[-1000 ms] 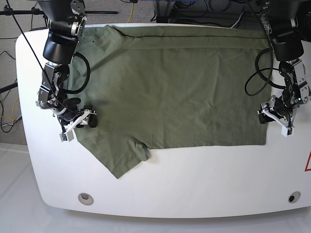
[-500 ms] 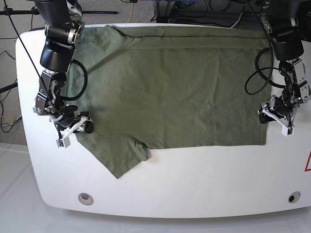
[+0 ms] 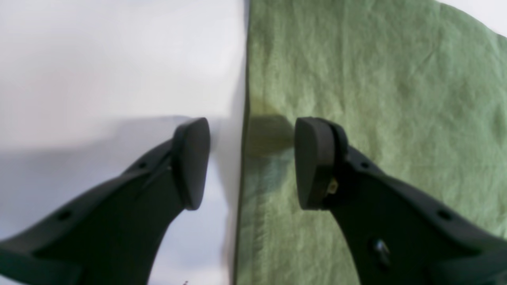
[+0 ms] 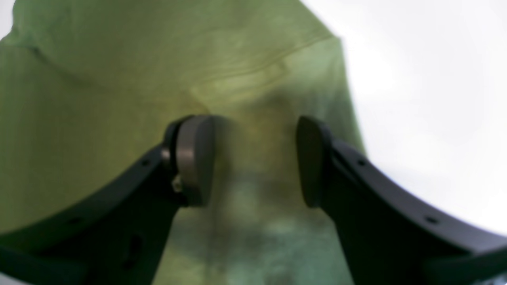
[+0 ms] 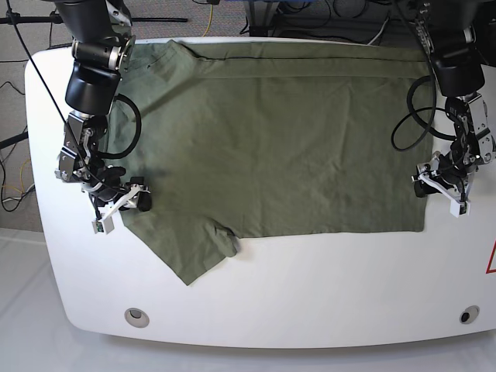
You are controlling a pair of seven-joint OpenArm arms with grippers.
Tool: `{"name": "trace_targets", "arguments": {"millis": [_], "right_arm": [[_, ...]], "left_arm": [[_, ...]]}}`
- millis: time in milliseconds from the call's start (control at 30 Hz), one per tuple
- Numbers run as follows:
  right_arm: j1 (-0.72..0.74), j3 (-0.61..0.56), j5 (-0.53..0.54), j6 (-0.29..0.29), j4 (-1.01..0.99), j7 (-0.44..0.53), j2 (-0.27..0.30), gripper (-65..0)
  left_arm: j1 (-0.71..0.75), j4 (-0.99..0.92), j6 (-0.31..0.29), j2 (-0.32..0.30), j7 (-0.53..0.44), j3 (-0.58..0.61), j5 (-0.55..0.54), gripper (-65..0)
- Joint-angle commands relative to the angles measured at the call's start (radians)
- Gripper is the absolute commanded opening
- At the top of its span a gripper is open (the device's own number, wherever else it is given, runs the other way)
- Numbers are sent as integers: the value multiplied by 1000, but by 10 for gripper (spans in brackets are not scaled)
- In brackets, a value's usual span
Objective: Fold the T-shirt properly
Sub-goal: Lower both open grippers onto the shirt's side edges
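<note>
The olive-green T-shirt [image 5: 271,139] lies spread flat on the white table [image 5: 310,287], with one sleeve [image 5: 186,256] pointing to the front left. My right gripper [image 5: 118,209] is open at the shirt's left edge by that sleeve. In the right wrist view the right gripper [image 4: 257,162] hovers open over the sleeve fabric [image 4: 99,79] and its hem. My left gripper [image 5: 439,195] is open at the shirt's right edge. In the left wrist view the left gripper [image 3: 247,162] straddles that edge, one finger [image 3: 192,162] over bare table, the other over the shirt [image 3: 376,99].
The shirt's far edge reaches the table's back edge. Two round ports [image 5: 136,315] [image 5: 465,315] sit near the front corners. A red triangle mark [image 5: 491,260] is at the right rim. Cables [image 5: 349,19] hang behind the table.
My right gripper has moved left, toward the shirt's left edge near the sleeve. The left gripper and the shirt have not visibly moved.
</note>
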Motion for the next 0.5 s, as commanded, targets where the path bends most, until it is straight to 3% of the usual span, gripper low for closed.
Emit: {"name": "trace_targets", "arguments": {"millis": [0,467], "right_arm": [[25,0,18,4,25,18,9,-332],[67,-2,2,6,-57,41,6,-333]], "left_arm": [[-21,15,-1,-18,-12,-3,-7,-328],[-29,15,-2,-18,-16,-1,-3,-334]]}}
